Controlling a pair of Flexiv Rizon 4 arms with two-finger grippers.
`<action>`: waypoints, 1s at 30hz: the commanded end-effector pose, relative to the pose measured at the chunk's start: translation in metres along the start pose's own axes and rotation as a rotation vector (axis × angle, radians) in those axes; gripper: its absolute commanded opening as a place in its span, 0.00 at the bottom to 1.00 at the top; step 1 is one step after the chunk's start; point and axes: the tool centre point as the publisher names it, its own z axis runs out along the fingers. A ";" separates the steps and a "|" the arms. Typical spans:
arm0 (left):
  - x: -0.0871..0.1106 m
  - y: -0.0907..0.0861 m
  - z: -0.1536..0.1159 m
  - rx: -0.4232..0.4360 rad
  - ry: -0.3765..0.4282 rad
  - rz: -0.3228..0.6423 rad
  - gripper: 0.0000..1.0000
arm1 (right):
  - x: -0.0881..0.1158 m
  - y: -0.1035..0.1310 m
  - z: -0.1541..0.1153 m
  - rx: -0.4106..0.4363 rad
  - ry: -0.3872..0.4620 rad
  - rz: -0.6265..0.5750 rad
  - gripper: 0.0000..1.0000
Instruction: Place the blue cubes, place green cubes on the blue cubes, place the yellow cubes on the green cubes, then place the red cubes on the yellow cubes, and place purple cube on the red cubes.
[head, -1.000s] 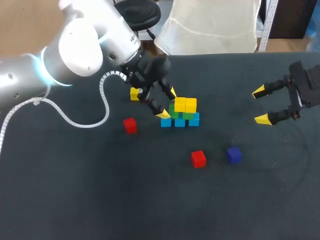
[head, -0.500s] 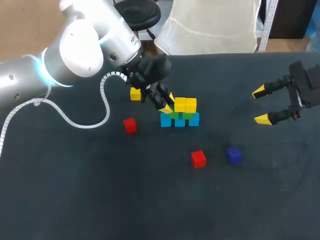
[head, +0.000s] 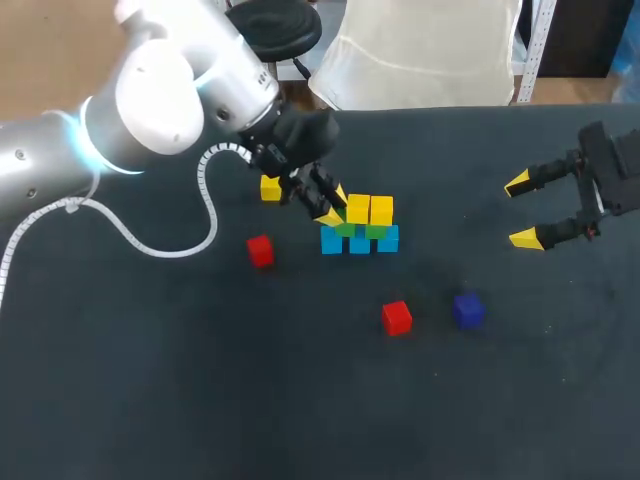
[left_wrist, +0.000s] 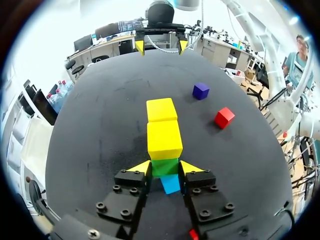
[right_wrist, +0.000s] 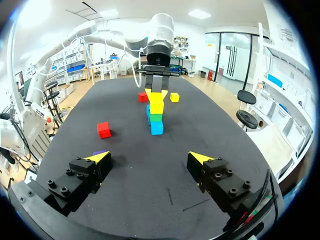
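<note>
Counter (head: 200, 380) held your blue, green, yellow stack (head: 360, 228), red cubes (head: 397, 317) and purple cube (head: 467, 309) unplaced, left tool (left_wrist: 165, 167) part-shut beside a green cube (head: 345, 229), right tool (head: 520, 210) wide.

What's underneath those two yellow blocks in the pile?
Green blocks, resting on a row of light blue blocks. The yellow blocks cover most of the green from above, so how many green ones there are stays hidden.
</note>
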 end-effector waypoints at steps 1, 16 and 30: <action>0.001 -0.002 0.000 -0.005 -0.001 0.002 0.31 | 0.001 -0.001 0.001 -0.002 -0.002 -0.001 1.00; 0.004 -0.001 -0.008 -0.022 -0.003 -0.016 1.00 | 0.001 -0.001 0.001 -0.002 -0.002 -0.001 1.00; 0.002 0.000 -0.040 -0.097 -0.010 -0.023 0.00 | 0.001 -0.001 0.001 -0.002 -0.002 -0.001 1.00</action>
